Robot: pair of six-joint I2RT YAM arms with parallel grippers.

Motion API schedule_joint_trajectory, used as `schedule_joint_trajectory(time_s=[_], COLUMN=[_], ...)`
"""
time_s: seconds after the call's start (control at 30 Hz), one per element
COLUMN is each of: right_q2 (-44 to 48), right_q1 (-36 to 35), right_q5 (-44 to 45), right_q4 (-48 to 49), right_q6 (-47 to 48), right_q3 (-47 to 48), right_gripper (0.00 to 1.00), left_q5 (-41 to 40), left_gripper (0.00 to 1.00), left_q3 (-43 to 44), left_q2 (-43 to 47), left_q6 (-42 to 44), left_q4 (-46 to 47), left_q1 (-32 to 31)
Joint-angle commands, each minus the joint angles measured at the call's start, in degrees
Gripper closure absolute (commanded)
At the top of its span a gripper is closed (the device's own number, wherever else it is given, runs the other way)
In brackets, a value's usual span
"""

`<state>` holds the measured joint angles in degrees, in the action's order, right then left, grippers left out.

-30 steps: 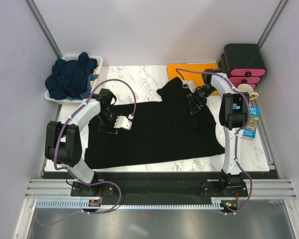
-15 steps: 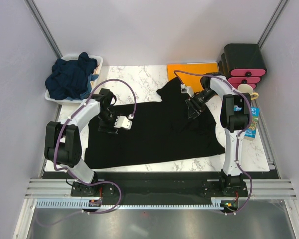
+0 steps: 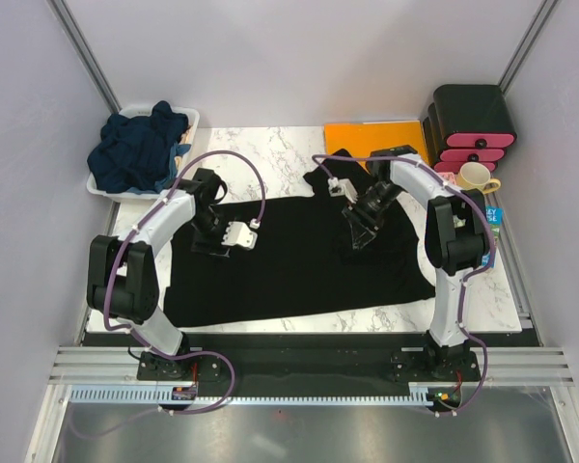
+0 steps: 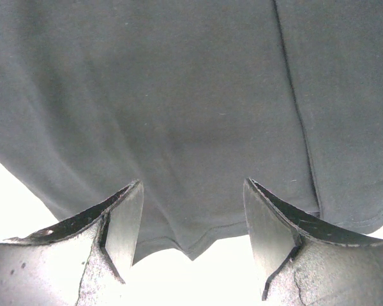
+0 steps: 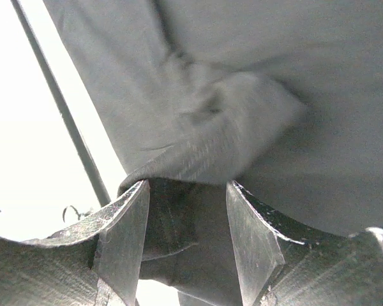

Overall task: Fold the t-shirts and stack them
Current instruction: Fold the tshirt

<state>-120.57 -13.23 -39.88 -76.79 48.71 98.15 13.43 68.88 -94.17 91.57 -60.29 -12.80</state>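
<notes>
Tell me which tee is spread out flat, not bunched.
The black t-shirt, laid across the marble table. The navy t-shirts are crumpled together in the white bin at the far-left corner.

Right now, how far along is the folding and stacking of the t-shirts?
Done: the black t-shirt lies spread flat on the table, no fold finished, no stack. In hand: the right gripper, jaws apart, sits at a bunched fold on its right half; the left gripper hovers open over the opposite edge. Left: folding it, then the navy t-shirts heaped in the bin.
</notes>
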Motion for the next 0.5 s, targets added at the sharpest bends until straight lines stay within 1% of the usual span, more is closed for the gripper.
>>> schedule_joint_trajectory(time_s=[0.0,0.13,0.2,0.47], right_q2=[4.99,6.32,6.05,4.38], right_q1=[-3.2,-4.26,-4.25,-4.26], right_q5=[2.52,6.12,7.71,10.34], right_q4=[-6.88,-6.88,-6.79,-5.48], right_q6=[3.58,5.34,5.61,4.47], right_q3=[-5.33,-10.51,-10.87,-5.87], right_gripper=[0.41,0.41,0.42,0.43], left_q5=[0.19,0.1,0.37,0.98], left_gripper=[0.29,0.29,0.29,0.29], left_q3=[2.57,2.92,2.93,2.84], left_q2=[-0.75,-1.54,-1.54,-1.98], left_q6=[1.15,1.24,1.24,1.15], left_q4=[-0.44,-0.44,-0.44,-0.27], left_q1=[-0.3,-0.3,-0.3,-0.3])
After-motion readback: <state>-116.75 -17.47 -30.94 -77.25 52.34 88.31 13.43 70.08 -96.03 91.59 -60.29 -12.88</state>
